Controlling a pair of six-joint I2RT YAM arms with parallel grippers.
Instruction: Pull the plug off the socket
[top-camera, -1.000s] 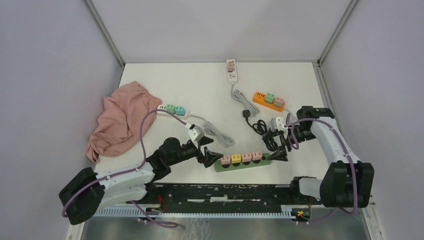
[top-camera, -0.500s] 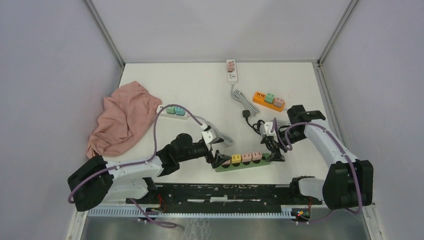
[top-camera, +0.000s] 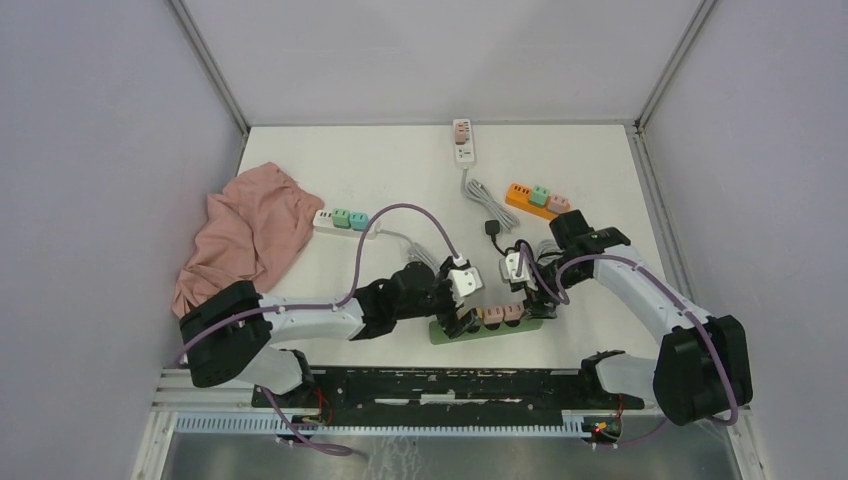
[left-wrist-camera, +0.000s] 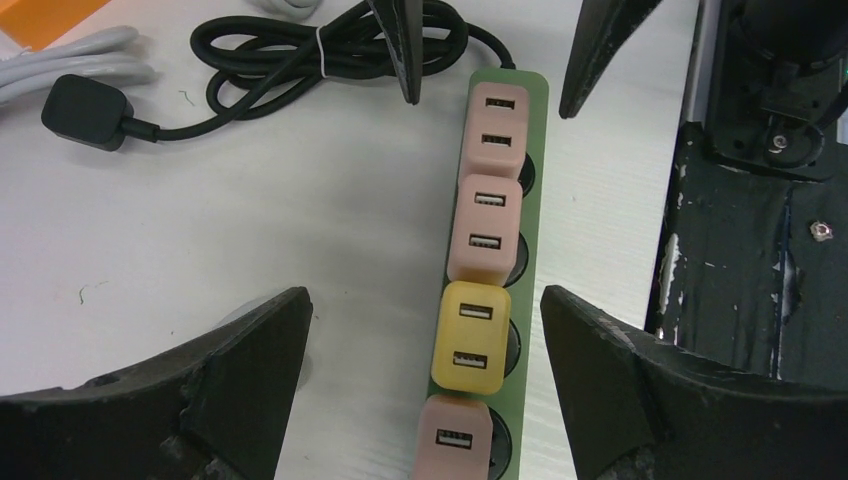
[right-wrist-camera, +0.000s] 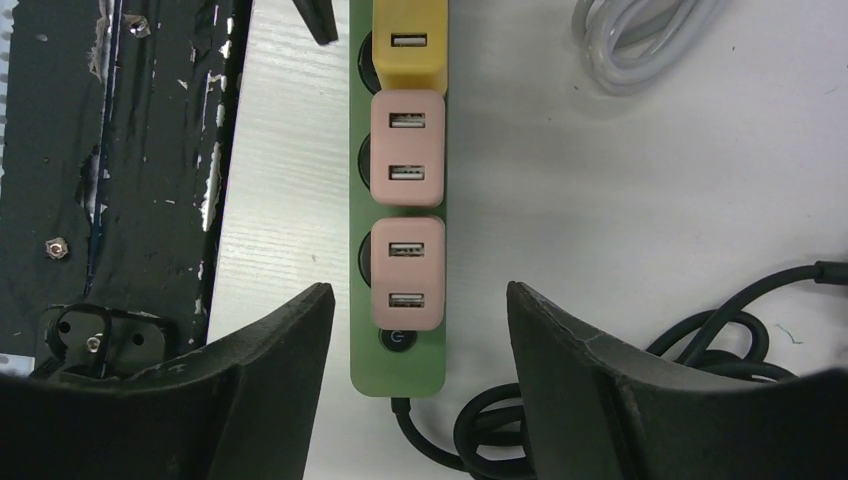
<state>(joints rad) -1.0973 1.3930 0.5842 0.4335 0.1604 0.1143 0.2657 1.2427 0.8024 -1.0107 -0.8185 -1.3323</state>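
The socket is a green power strip (top-camera: 500, 330) lying near the table's front edge. A row of plugs sits in it: a pink plug (left-wrist-camera: 452, 440), a yellow plug (left-wrist-camera: 472, 337), and two more pink plugs (left-wrist-camera: 485, 228) (right-wrist-camera: 406, 272). My left gripper (left-wrist-camera: 424, 305) hovers open over the strip's left part, its fingers either side of the yellow plug and touching nothing. At the strip's right end, by the power button (right-wrist-camera: 398, 338), my right gripper (right-wrist-camera: 420, 295) is open. Its fingers straddle the strip and the last pink plug without contact.
The strip's coiled black cord (right-wrist-camera: 610, 400) lies just behind its right end, and a black plug head (left-wrist-camera: 85, 110) beyond. An orange strip (top-camera: 535, 197), two white strips (top-camera: 345, 220) (top-camera: 463, 140) and a pink cloth (top-camera: 245, 240) lie further off. The black base rail (top-camera: 450, 385) borders the front.
Both arms have swung inward over the green strip, the left from its left side, the right from its right. The right jaws have narrowed.
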